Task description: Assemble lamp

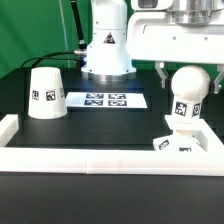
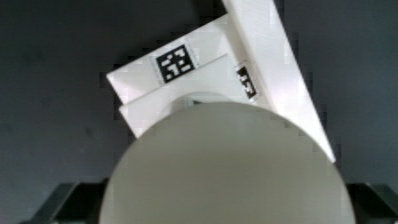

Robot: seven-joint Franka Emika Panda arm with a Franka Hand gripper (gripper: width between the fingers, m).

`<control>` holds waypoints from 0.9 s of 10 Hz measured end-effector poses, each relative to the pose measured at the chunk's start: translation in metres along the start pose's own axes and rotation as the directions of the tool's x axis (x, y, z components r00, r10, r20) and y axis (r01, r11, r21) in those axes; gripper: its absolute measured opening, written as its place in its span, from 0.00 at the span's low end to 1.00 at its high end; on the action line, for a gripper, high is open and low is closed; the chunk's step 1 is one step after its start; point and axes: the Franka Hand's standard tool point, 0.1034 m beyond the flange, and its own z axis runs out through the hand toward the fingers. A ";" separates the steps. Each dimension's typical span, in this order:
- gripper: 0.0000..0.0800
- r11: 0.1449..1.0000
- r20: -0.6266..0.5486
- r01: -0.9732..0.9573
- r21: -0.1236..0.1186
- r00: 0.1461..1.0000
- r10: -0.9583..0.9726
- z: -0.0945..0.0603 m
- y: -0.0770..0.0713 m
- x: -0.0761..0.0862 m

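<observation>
My claw point(image 1: 188, 74) hangs over the table's near corner on the exterior view's right, fingers point(image 1: 163, 72) spread wide, one on each side of the bulb's point(image 1: 187, 84) ball. I cannot tell whether they press it. The bulb stands upright, neck down, over the base point(image 1: 180, 144), which sits just beside the rail point(image 1: 90, 160) along the near edge. Whether the neck is seated, I cannot tell. The shade point(image 1: 47, 93) stands near the left edge, well apart. The marker board point(image 1: 105, 100) lies mid-table.

In my wrist view the bulb point(image 2: 222, 160) hides most of the base point(image 2: 151, 85).
</observation>
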 end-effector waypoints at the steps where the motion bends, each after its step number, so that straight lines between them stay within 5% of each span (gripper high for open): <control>1: 0.73 0.995 0.009 -0.096 0.020 0.995 0.096 0.000 0.001 0.002; 4: 0.73 0.927 0.041 -0.373 0.037 0.927 0.372 0.000 0.003 0.005; 6: 0.73 0.824 0.057 -0.566 0.028 0.824 0.564 0.000 0.002 0.003; 9: 0.79 0.784 0.062 -0.620 0.026 0.784 0.618 0.000 -0.001 0.000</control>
